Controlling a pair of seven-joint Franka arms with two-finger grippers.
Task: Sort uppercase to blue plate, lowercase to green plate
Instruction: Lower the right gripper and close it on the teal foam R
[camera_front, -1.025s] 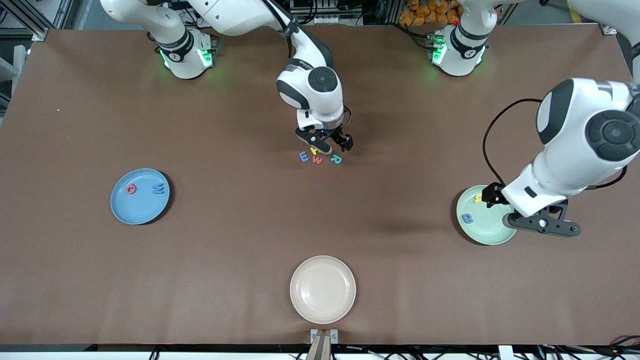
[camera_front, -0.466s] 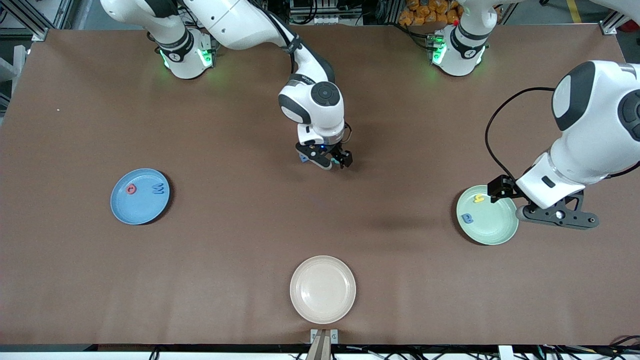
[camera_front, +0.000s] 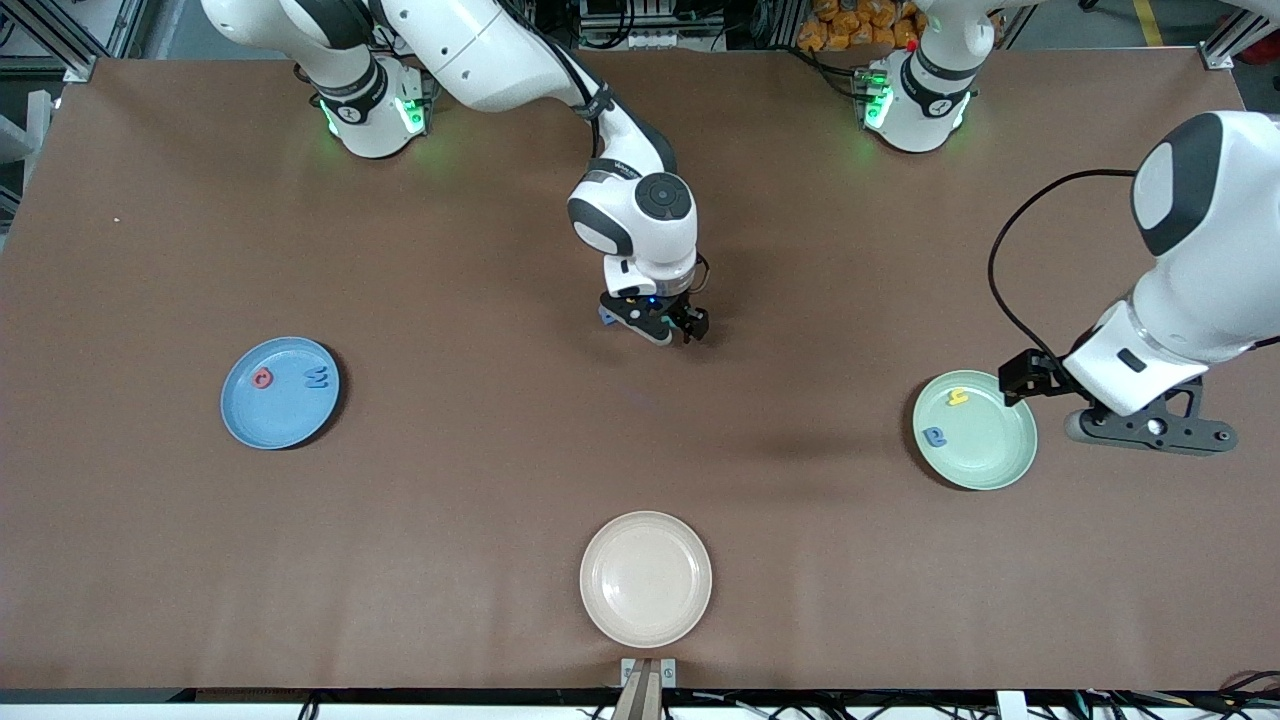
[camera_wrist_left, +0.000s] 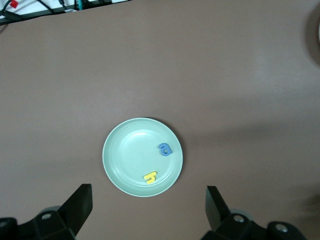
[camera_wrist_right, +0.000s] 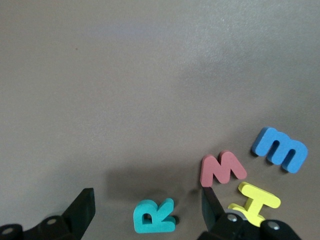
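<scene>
My right gripper (camera_wrist_right: 147, 212) is open, low over the table's middle, with the green R (camera_wrist_right: 154, 216) lying between its fingers and touching neither. Beside the R lie the red M (camera_wrist_right: 222, 168), the yellow H (camera_wrist_right: 255, 201) and the blue m (camera_wrist_right: 279, 149). In the front view the right gripper (camera_front: 668, 328) hides these letters. The blue plate (camera_front: 285, 420) holds the red Q (camera_front: 262, 378) and the blue W (camera_front: 317, 378). The green plate (camera_front: 985, 455) holds the yellow h (camera_front: 958, 397) and the blue a (camera_front: 934, 436). My left gripper (camera_wrist_left: 149, 205) hangs open and empty beside the green plate (camera_wrist_left: 125, 160).
A cream-white plate (camera_front: 646, 620) with nothing on it sits near the front camera's edge of the table. Both arm bases stand along the edge farthest from that camera. Bare brown tabletop lies between the plates.
The right gripper came down over the letter cluster, which it now covers in the front view. The left arm drew off the green plate toward its own end of the table.
</scene>
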